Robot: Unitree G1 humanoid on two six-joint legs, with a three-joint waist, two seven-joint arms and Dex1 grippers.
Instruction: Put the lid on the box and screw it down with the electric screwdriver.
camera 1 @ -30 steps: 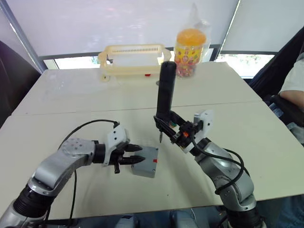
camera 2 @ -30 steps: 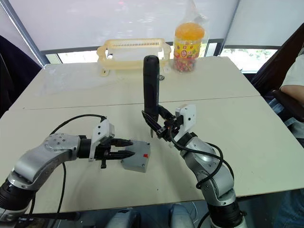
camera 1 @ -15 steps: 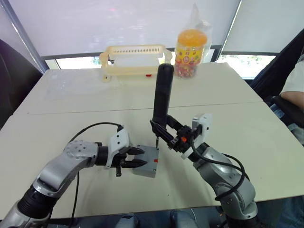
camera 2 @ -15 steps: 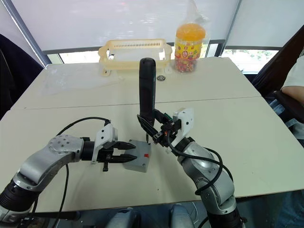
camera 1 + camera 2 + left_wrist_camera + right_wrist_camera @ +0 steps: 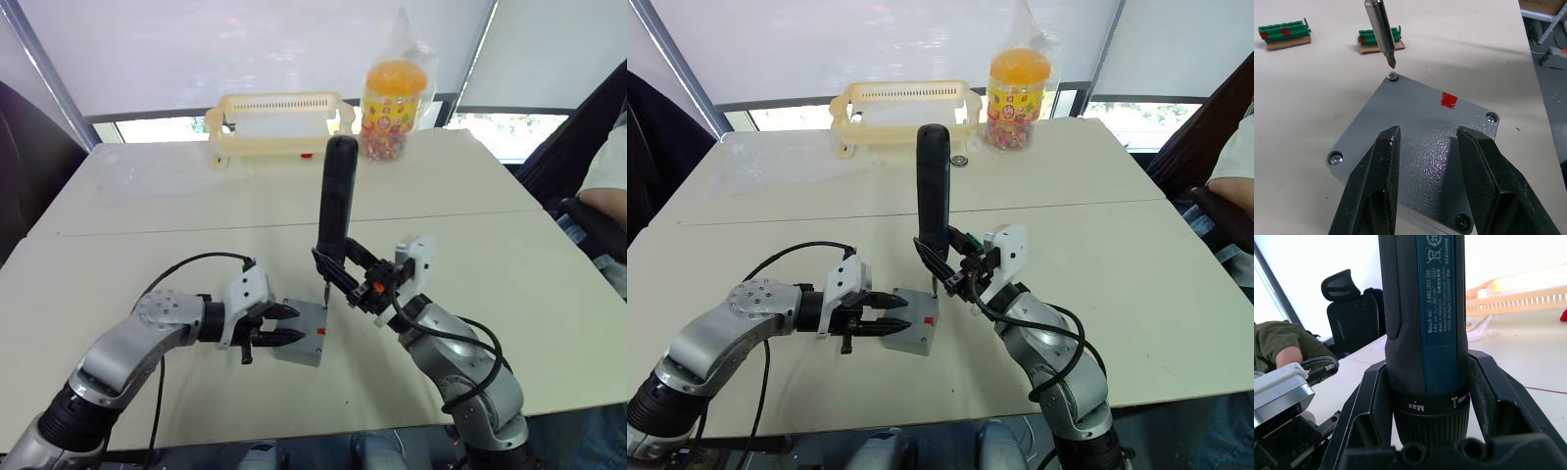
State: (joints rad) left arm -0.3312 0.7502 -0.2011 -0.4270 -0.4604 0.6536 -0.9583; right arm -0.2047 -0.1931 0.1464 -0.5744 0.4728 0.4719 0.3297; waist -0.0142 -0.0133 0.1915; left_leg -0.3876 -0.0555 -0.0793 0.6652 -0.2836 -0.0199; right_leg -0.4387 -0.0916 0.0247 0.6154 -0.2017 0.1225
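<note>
I see the lid (image 5: 1415, 132) as grey plastic with a pebbled, slightly shiny skin and bright metal screws (image 5: 1392, 76) at its corners. The electric screwdriver (image 5: 1422, 318) looks matt black and dark blue plastic, with a smooth steel bit. My left gripper's fingers (image 5: 1374, 186) are black, faintly ribbed plastic. The table (image 5: 549, 264) reads matt cream.

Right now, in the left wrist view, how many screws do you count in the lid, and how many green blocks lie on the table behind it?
screws in the lid: 4
green blocks: 2
Total: 6
</note>
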